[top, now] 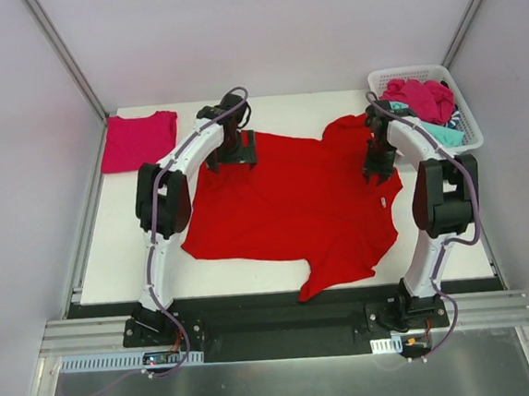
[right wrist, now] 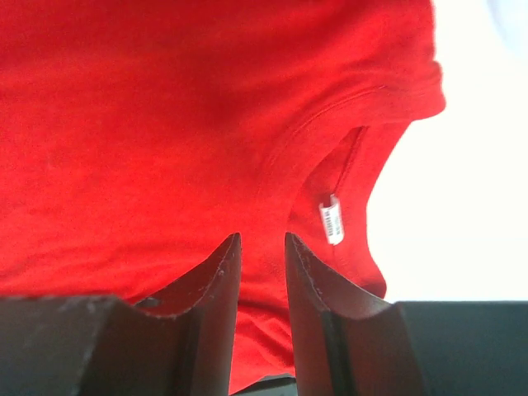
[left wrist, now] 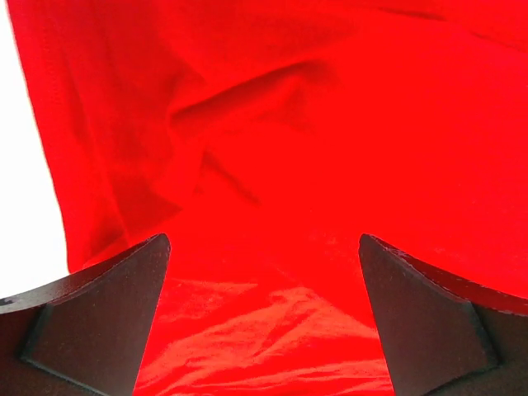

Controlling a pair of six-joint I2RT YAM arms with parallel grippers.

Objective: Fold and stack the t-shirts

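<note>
— Where is the red t-shirt (top: 293, 205)?
— Spread out and rumpled across the middle of the worktop (top: 112, 258), its white neck label (right wrist: 331, 219) toward the right.
— And the others?
— The pink t-shirt (top: 139, 140) lies folded flat at the far left corner. A magenta shirt (top: 420, 96) and a teal shirt (top: 444, 134) are heaped in the basket (top: 393, 77).

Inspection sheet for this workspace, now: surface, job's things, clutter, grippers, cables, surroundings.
Surface: white table; the red shirt's lower corner reaches its near edge.
Job's things: red t-shirt spread wrinkled across the middle; magenta-pink t-shirt folded at the far left corner; heaped shirts in the white basket, far right.
Clutter: nothing seen.
Grippers: left gripper open over the red cloth; right gripper jaws narrow beside the collar, grip unclear.
Cables: purple cables run along both arms.
Surroundings: pale walls, metal frame rails.
</note>
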